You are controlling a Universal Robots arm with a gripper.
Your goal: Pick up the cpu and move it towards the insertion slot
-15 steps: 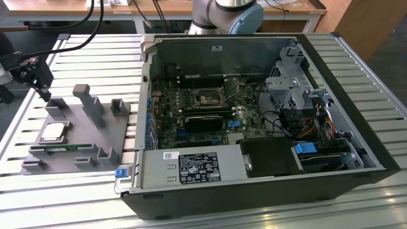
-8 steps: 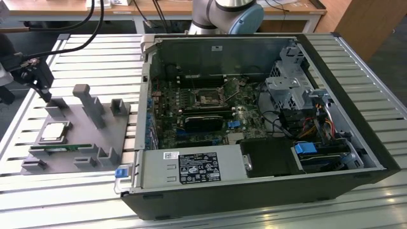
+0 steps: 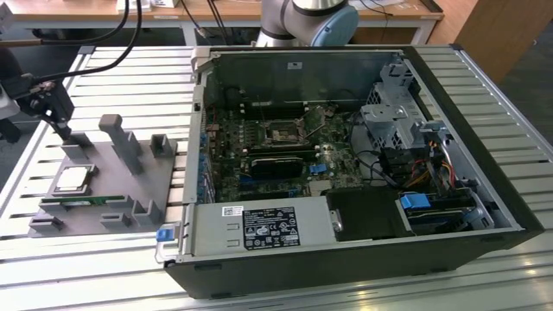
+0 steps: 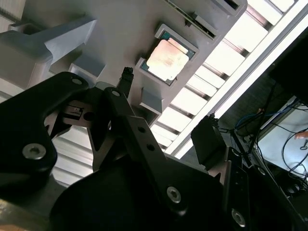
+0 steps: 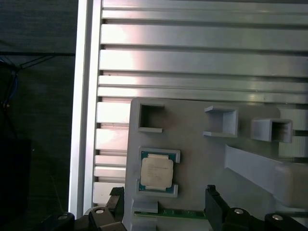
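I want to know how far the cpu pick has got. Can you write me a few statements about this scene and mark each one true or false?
1. The cpu lies in a recess of the grey fixture. True.
2. The gripper has its fingers open and holds nothing. True.
3. The insertion slot is inside the open computer case. True.
4. The cpu already sits in the insertion slot. False: it lies on the grey fixture, outside the computer case.
5. The computer case stands to the exterior view's left of the grey fixture. False: it stands to the exterior view's right of it.
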